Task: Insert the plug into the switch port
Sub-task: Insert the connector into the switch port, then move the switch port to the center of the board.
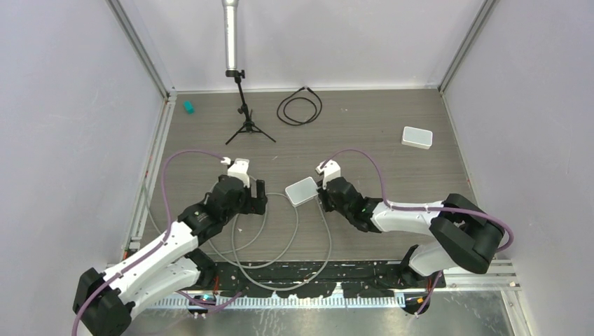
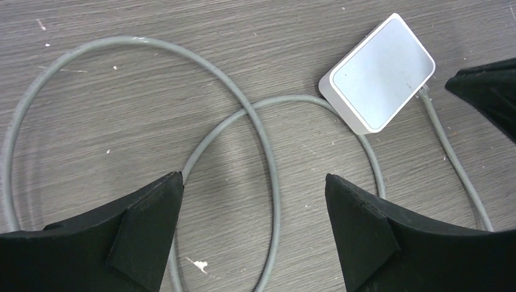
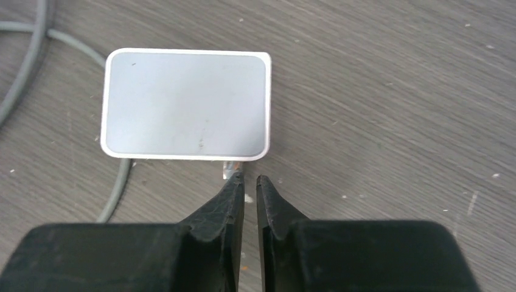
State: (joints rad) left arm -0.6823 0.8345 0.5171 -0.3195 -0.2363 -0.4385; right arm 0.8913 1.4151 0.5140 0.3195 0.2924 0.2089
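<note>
Top external view, left to right. Left end effector is seen low over the desk, above the loops of the grey cable. In the left wrist view its fingers are spread wide (released, only cable and desk showing between them). White switch is laid flat at centre, between the two arms. Plug is found in the right wrist view at the switch's near edge, touching it; whether it is seated in a port cannot be told. Right end effector is clenched almost fully, a thin slit showing between the fingertips, just behind the plug.
</note>
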